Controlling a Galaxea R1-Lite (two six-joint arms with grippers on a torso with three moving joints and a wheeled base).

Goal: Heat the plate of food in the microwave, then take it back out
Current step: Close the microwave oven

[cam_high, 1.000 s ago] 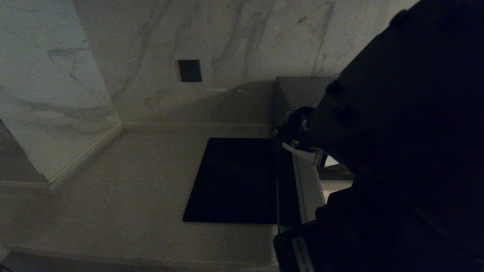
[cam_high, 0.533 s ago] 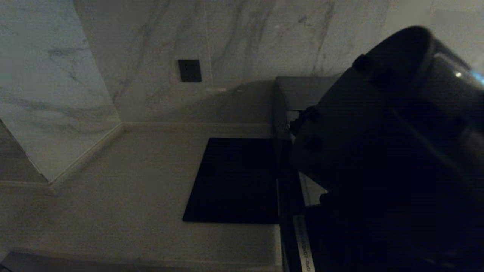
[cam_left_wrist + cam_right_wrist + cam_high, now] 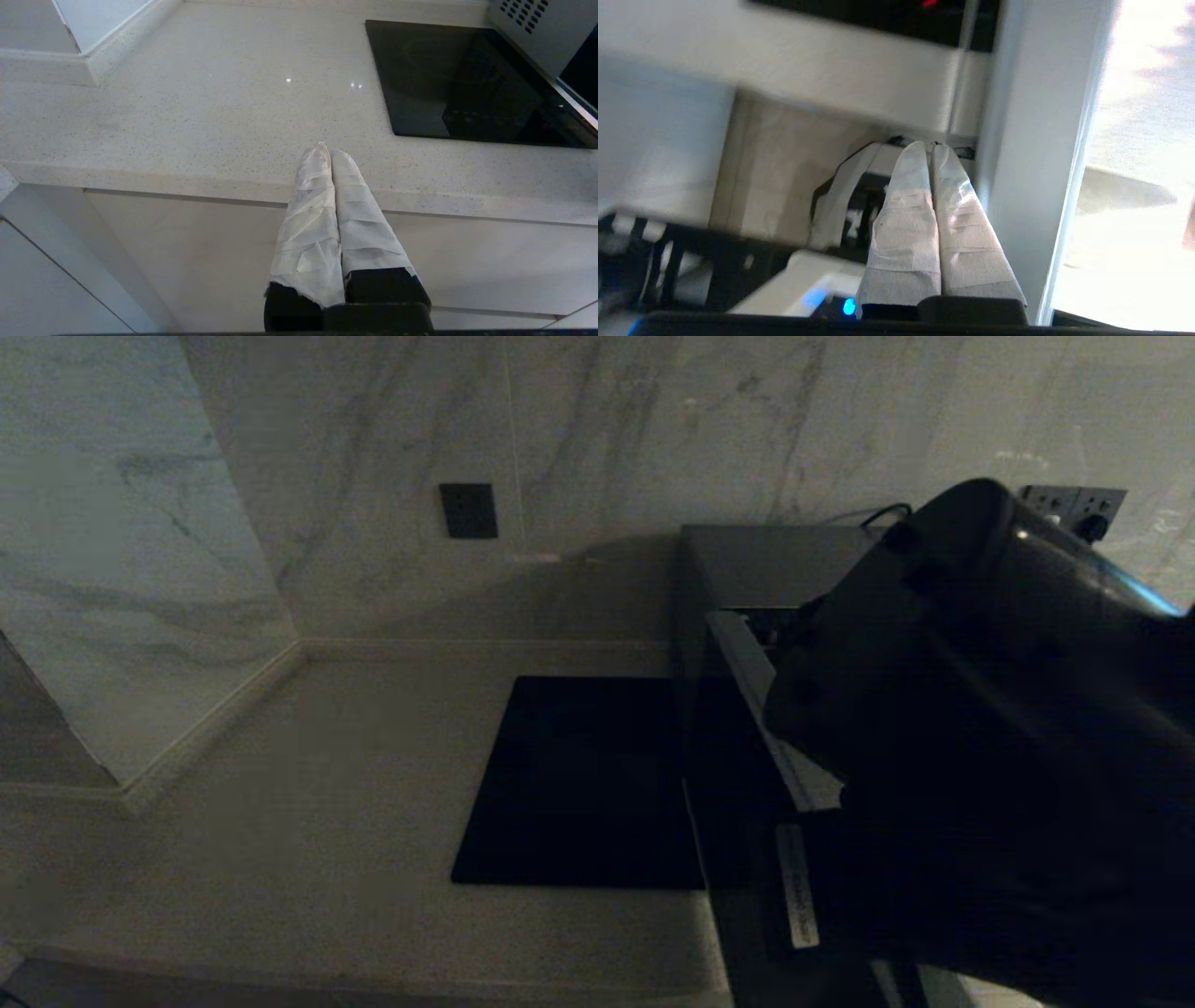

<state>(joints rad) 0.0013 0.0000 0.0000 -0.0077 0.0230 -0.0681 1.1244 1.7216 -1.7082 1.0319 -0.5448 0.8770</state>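
Observation:
The microwave (image 3: pixel 766 560) stands at the right of the counter, with its door (image 3: pixel 761 709) swung partly out towards me. My right arm (image 3: pixel 980 709) fills the space in front of it and hides the cavity. In the right wrist view my right gripper (image 3: pixel 930 147) is shut and empty, close beside the grey door panel (image 3: pixel 1031 140). My left gripper (image 3: pixel 327 150) is shut and empty, parked over the counter's front edge, left of the microwave's vented corner (image 3: pixel 537 23). The plate of food is out of view.
A flat black square glass hob is set into the pale speckled counter (image 3: pixel 327 821) just left of the microwave. Marble walls close the back and left. A wall socket (image 3: pixel 1074 504) with a cable sits behind the microwave.
My right arm has dropped lower and moved right in the head view. The door's free end with its label has swung to the right.

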